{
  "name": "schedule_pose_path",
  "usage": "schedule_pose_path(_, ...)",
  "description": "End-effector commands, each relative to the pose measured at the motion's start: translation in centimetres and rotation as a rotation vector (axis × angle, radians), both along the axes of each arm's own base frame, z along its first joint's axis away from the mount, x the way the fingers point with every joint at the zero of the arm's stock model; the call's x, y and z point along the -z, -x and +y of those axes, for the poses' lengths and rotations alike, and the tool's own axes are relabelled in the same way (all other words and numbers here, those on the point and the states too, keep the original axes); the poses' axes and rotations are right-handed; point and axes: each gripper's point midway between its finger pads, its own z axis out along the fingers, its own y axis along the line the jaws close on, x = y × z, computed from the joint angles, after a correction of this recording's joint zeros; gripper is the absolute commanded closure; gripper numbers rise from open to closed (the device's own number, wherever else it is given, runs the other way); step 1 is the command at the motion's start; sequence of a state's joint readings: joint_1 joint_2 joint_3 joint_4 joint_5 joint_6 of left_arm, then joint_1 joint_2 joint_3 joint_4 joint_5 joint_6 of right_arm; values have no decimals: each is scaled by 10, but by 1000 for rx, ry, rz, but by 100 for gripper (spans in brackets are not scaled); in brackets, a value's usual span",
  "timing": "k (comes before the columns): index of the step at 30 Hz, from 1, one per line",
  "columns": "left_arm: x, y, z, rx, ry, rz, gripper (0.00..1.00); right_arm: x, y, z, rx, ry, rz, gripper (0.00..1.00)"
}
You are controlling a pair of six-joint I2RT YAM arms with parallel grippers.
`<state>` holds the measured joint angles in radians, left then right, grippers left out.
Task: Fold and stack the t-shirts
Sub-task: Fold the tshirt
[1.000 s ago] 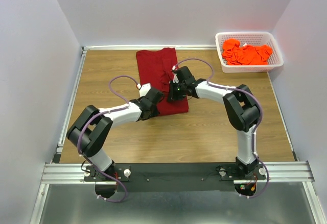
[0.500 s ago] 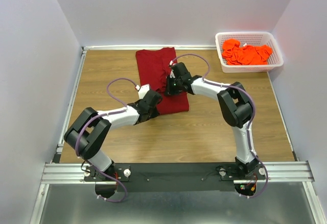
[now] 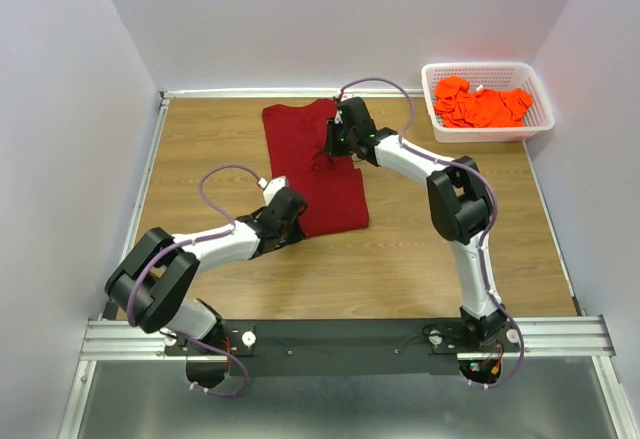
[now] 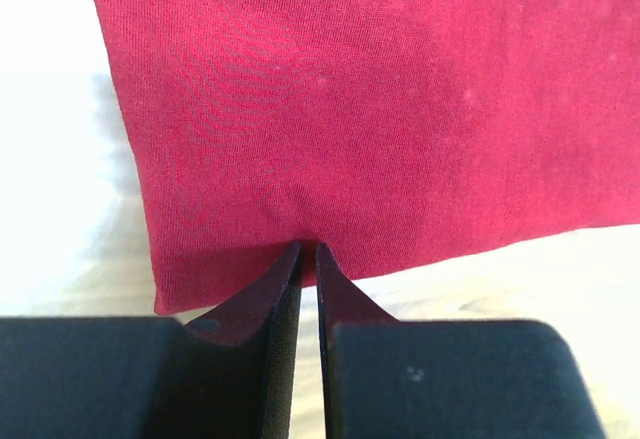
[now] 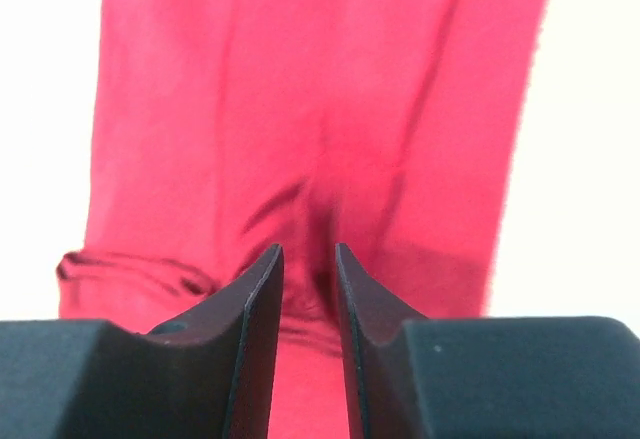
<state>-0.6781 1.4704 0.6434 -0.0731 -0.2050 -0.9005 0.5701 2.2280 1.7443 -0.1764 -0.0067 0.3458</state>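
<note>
The maroon t-shirt (image 3: 318, 174) lies folded into a long strip on the wooden table, running from the far edge toward the middle. My left gripper (image 3: 294, 213) is at its near left corner. In the left wrist view the jaws (image 4: 308, 251) are nearly closed, pinching the shirt's hem (image 4: 350, 109). My right gripper (image 3: 336, 143) is over the far right part of the shirt. In the right wrist view its jaws (image 5: 309, 255) are opening, empty, above a bunched fold of the maroon cloth (image 5: 300, 89). Several orange t-shirts (image 3: 482, 105) lie crumpled in the basket.
The white mesh basket (image 3: 487, 67) stands at the far right corner of the table. Grey walls close in the table on the left, back and right. Bare wood (image 3: 440, 229) shows to the right of and in front of the shirt.
My right gripper has moved away toward the far edge along the shirt. My left gripper has shifted nearer and to the left. The maroon shirt now lies longer and flatter.
</note>
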Motion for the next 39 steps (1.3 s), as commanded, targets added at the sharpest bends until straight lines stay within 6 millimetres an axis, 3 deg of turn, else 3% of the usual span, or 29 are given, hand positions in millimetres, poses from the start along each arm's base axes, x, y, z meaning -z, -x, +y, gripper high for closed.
schedule_pose_path(1,21,45,23,26,-70,144,77,-33,8,-14,-12,0,-37,62)
schedule_pose_path(6,-41,12,15,-12,4,4,61,-43,52,-28,-59,-90,53,61)
schedule_pose_path(8,-61,-2,18,-29,33,-45,60,-41,73,-34,-98,-143,117,61)
schedule_pose_path(9,-79,-16,24,-45,55,-98,60,-39,76,-41,-96,-165,140,61)
schedule_pose_path(12,-104,-46,35,-65,91,-196,60,-33,92,-40,-178,-235,204,61)
schedule_pose_path(14,-103,-60,41,-70,97,-214,63,-31,96,-37,-221,-276,224,62)
schedule_pose_path(17,-85,-84,52,-79,93,-195,69,-20,96,-34,-248,-338,261,65)
schedule_pose_path(19,-68,-101,55,-66,86,-168,71,-3,89,-38,-225,-367,306,66)
schedule_pose_path(20,-49,-104,56,-63,69,-127,72,2,85,-41,-221,-372,316,66)
schedule_pose_path(23,-34,-122,61,-62,43,-107,75,35,77,-45,-210,-371,368,69)
schedule_pose_path(25,-15,-127,62,-58,45,-54,77,62,73,-56,-182,-373,413,70)
schedule_pose_path(27,-2,-130,69,-74,46,-22,79,75,69,-70,-150,-382,435,71)
schedule_pose_path(29,-4,-130,72,-83,55,-22,79,84,62,-84,-125,-387,424,72)
schedule_pose_path(31,-7,-132,79,-99,49,-34,79,82,61,-90,-118,-385,414,72)
schedule_pose_path(34,-18,-128,81,-88,37,-45,78,61,61,-93,-128,-388,373,71)
schedule_pose_path(37,-40,-118,79,-74,65,-73,71,28,71,-86,-166,-437,352,71)
schedule_pose_path(38,-58,-115,78,-70,81,-114,70,19,78,-78,-196,-448,351,71)
schedule_pose_path(39,-58,-105,78,-70,82,-104,69,6,85,-73,-218,-458,337,71)
